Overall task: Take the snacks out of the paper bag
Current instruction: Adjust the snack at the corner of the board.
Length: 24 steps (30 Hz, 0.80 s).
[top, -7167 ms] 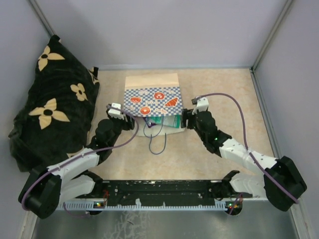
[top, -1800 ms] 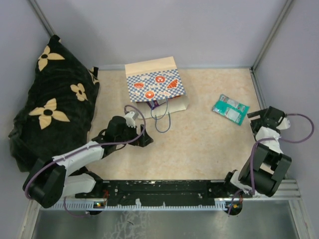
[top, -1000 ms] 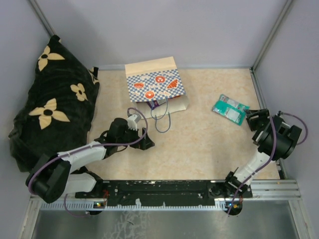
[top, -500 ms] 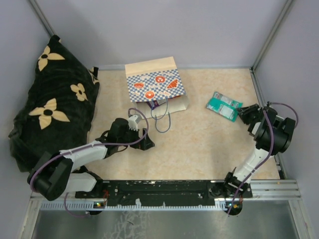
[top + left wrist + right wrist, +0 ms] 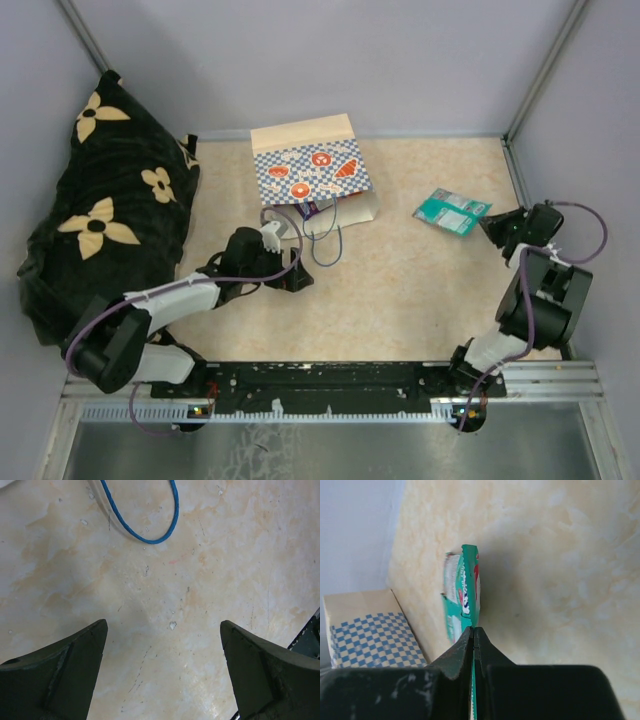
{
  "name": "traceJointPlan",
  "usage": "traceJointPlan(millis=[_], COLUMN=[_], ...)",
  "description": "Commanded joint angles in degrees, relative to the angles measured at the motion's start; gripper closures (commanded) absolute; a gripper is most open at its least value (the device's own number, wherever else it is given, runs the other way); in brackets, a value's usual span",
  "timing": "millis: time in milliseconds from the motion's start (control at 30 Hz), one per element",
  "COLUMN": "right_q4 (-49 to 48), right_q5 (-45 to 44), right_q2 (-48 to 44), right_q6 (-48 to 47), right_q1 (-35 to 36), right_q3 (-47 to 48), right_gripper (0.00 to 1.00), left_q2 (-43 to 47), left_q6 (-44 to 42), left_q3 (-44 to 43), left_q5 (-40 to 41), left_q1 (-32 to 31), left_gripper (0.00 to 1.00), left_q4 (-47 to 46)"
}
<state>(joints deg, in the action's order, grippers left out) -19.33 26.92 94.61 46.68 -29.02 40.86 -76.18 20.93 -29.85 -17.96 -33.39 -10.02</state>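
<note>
nearest to the bases, the left gripper [image 5: 293, 276] sits low over the table [image 5: 400, 290], just short of the bag's mouth. in the left wrist view its fingers [image 5: 65, 675] are spread wide with only bare tabletop between them. the loop of the blue cord handle [image 5: 150, 530] lies just beyond the tips, not touched.

further out on the right, the right gripper [image 5: 487, 222] is pinched tight on the near edge of a teal pouch [image 5: 448, 211]. the right wrist view shows the jaws closed flat on that pouch [image 5: 468, 600], seen edge-on. the pouch is well apart from the bag, out near the right wall. we cannot tell if it rests on the table or hangs just above it.

beyond that, the paper bag [image 5: 312, 172] lies flat at the far middle of the table with its mouth facing the arms. a purple scrap [image 5: 312, 208] shows in the mouth, probably another snack, but it is too small to be sure. the black cloth [image 5: 100, 210] is heaped at far left, not involved.

step in hand, as we judge it: placing the one pouch that is out, with most snacks not yet out. next the right jaws need to let go of it. then one gripper needs to reach into the mouth while the other pins the bag so it does not slide.
</note>
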Motion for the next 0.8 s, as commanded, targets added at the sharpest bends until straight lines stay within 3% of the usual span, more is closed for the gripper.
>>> traceJointPlan(millis=[0, 167, 333, 500, 600, 667, 700, 733, 767], right_q4=[12.1, 23.3, 36.2, 39.2, 30.2, 27.4, 27.8, 29.8, 31.6], right_q5=[-8.7, -13.4, -23.9, -30.6, -27.0, -24.5, -23.8, -24.1, -25.1], right_q2=[-15.0, -25.4, -25.2, -12.4, 1.9, 10.7, 14.6, 17.5, 19.0], right_q6=[3.8, 14.1, 20.1, 26.1, 28.0, 27.3, 25.7, 23.7, 21.0], right_q1=[2.8, 5.6, 12.0, 14.4, 14.5, 14.8, 15.0, 15.4, 15.9], right_q3=[1.3, 4.5, 16.0, 26.7, 32.4, 39.3, 44.1, 48.9, 53.6], right_gripper=[1.00, 1.00, 1.00, 1.00, 0.98, 0.62, 0.30, 0.07, 0.01], left_q2=[-1.3, -1.6, -0.6, -0.1, 0.0, 0.0, 0.1, 0.4, 0.9], left_q6=[-1.2, -1.0, -0.7, -0.8, -1.3, -1.8, -2.1, -2.4, -2.7], left_q3=[-3.1, -4.2, -4.0, -3.6, -3.5, -3.9, -4.3, -4.4, -4.4], left_q5=[1.4, 0.9, 0.8, 1.8, 2.0, 2.0, 2.2, 2.3, 2.7], left_q1=[-0.4, -0.5, -0.5, -0.5, -0.6, -0.6, -0.6, -0.6, -0.6], left_gripper=[0.00, 0.00, 0.00, 0.00, 0.00, 0.00, 0.00, 0.00, 0.00], left_q4=[0.7, 1.0, 1.5, 2.5, 3.2, 4.4, 5.3, 6.2, 6.9])
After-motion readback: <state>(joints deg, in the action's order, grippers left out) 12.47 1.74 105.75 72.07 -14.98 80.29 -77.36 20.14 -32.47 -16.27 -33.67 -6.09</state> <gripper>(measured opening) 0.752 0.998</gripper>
